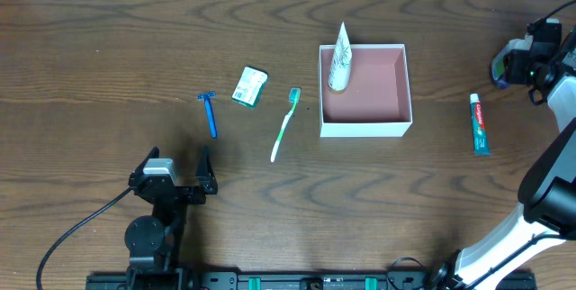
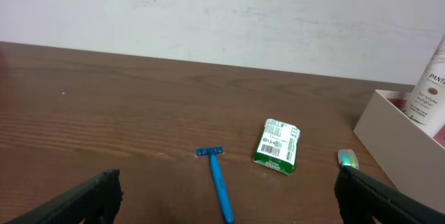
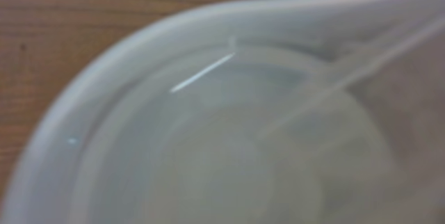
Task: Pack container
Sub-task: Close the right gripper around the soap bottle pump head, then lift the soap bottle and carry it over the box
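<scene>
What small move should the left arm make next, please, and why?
Probably reach the left gripper forward toward the razor: its jaws stand open and empty, and the razor lies nearest it, outside the container.

A blue razor (image 1: 210, 113) lies on the dark wooden desk (image 1: 270, 20), left of centre. A green-and-white packet (image 1: 250, 86) sits at its two o'clock, and a green toothbrush (image 1: 285, 125) at the packet's four o'clock. A toothpaste tube (image 1: 480, 123) lies far off at three o'clock. A black cable (image 1: 76, 227) trails at seven o'clock. Up close, a pale translucent shape (image 3: 243, 147), perhaps plastic, is blurred.
</scene>
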You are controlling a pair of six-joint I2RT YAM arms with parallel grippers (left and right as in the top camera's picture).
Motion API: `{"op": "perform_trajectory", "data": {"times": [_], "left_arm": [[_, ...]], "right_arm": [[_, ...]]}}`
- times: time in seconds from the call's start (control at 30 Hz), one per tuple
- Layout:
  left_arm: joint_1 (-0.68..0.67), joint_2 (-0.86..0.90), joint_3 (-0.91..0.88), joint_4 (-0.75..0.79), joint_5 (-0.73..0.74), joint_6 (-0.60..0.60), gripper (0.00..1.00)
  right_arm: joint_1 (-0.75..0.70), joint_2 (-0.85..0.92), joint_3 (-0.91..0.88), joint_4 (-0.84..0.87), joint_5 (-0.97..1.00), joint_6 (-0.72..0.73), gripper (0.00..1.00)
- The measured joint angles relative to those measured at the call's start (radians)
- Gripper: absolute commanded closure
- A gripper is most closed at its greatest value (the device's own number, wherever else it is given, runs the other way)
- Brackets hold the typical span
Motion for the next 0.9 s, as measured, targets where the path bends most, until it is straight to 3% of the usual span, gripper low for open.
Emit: {"op": "perform_trajectory", "data": {"times": [0.4, 0.7, 0.9], "left_arm": [[0.000, 0.000, 0.000, 0.000, 0.000, 0.000, 0.02], [0.000, 0.000, 0.000, 0.000, 0.000, 0.000, 0.02], [0.000, 0.000, 0.000, 0.000, 0.000, 0.000, 0.02]], "right_arm": [[0.000, -0.035, -0.010, 0.024, -0.156, 0.106, 0.63], [0.013, -0.310, -0.016, 0.009, -0.225, 0.146, 0.61], [0.099, -0.487, -0.016, -0.063, -0.244, 0.155, 0.63]]}}
